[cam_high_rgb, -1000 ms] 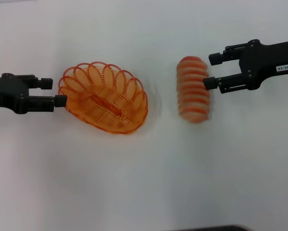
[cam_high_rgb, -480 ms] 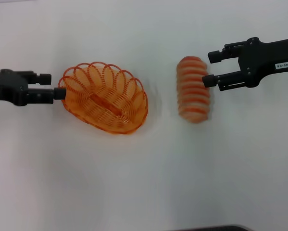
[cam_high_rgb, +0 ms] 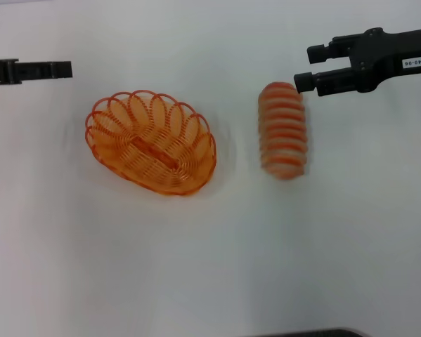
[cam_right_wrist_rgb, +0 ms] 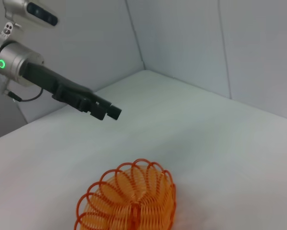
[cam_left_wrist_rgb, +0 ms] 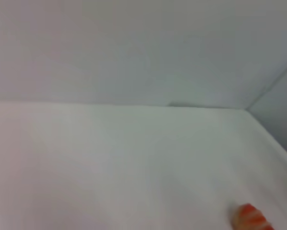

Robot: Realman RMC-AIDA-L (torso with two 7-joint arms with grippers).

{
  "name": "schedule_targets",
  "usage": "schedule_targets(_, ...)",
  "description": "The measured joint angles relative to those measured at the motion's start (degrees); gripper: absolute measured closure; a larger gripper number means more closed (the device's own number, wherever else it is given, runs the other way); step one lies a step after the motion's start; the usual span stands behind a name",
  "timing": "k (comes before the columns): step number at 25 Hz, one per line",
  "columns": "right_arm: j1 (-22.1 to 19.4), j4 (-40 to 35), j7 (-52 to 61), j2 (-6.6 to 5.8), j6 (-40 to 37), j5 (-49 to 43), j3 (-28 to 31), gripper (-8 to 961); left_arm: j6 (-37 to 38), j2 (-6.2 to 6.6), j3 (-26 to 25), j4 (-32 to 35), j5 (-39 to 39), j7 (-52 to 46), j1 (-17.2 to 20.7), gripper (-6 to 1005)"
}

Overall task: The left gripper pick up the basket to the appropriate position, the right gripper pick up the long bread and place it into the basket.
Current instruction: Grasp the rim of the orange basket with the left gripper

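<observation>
The orange wire basket (cam_high_rgb: 152, 140) sits upright on the white table, left of centre, and it also shows in the right wrist view (cam_right_wrist_rgb: 129, 201). The long bread (cam_high_rgb: 283, 130), tan with orange stripes, lies to its right, apart from it; one end shows in the left wrist view (cam_left_wrist_rgb: 251, 218). My left gripper (cam_high_rgb: 62, 70) is at the far left, beyond the basket and clear of it, holding nothing; it also shows in the right wrist view (cam_right_wrist_rgb: 109, 112). My right gripper (cam_high_rgb: 310, 67), with a white label, is open and empty just beside the bread's far end.
The white table (cam_high_rgb: 210, 267) is ringed by pale walls that meet in a corner behind it (cam_right_wrist_rgb: 143, 67). A dark edge (cam_high_rgb: 308, 333) shows at the table's front.
My left gripper has drawn away from the basket's left rim toward the far left. My right gripper has moved from beside the bread's upper half to its far end. Basket and bread stay put.
</observation>
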Motion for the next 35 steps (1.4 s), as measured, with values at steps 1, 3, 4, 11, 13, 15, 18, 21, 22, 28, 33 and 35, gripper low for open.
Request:
schedule_targets(1, 0.14, -0.01, 0.50, -0.05, 0.06, 0.00, -0.06, 193, -0.51, 0.29, 0.48, 0.02, 0.82, -2.29, -0.55, 230)
schedule_targets(3, 0.50, -0.01, 1.15, -0.13, 0.09, 0.00, -0.22, 193, -1.46, 0.87, 1.15, 0.04, 3.38, -7.27, -1.89, 231)
schedule_targets(4, 0.67, -0.01, 1.39, -0.14, 0.10, 0.00, -0.28, 193, -1.74, 1.15, 1.32, 0.06, 4.79, -9.32, -2.67, 231)
schedule_targets(11, 1.96, -0.02, 5.18, -0.60, 1.12, -0.43, -0.43, 193, -2.80, 2.02, 4.97, 0.11, 12.33, -17.07, -7.66, 234)
schedule_targets(13, 2.13, -0.02, 5.52, -0.61, 1.25, -0.43, -0.50, 193, -3.87, 2.02, 8.22, 0.13, 14.40, -19.15, -9.02, 234)
schedule_targets(15, 2.32, -0.02, 5.96, -0.70, 1.33, -0.45, -0.59, 193, -4.59, 1.96, 11.22, 0.12, 16.81, -21.25, -10.63, 235)
schedule_targets(18, 2.71, -0.02, 7.83, -1.03, 1.48, -0.47, -0.62, 193, -4.69, 1.65, 13.62, -0.05, 20.13, -22.81, -13.43, 236)
schedule_targets(21, 2.88, -0.02, 9.02, -1.29, 1.67, -0.48, -0.87, 193, -4.73, 0.93, 15.07, -0.36, 22.14, -23.02, -15.32, 237)
schedule_targets(22, 2.88, -0.02, 9.16, -1.35, 1.72, -0.48, -0.96, 193, -4.98, 0.56, 15.82, -0.38, 22.96, -23.04, -15.79, 237)
schedule_targets(28, 2.99, -0.02, 9.27, -1.36, 1.62, -0.48, -1.52, 194, -7.80, -2.64, 19.93, -0.44, 30.44, -25.73, -18.47, 239)
schedule_targets(33, 3.00, -0.01, 9.29, -1.33, 1.58, -0.48, -2.16, 194, -9.18, -4.11, 20.35, -0.50, 32.39, -26.83, -19.12, 241)
schedule_targets(35, 3.00, -0.02, 9.29, -1.38, 1.68, -0.48, -2.22, 194, -9.32, -4.44, 20.44, -0.72, 32.42, -26.85, -19.14, 241)
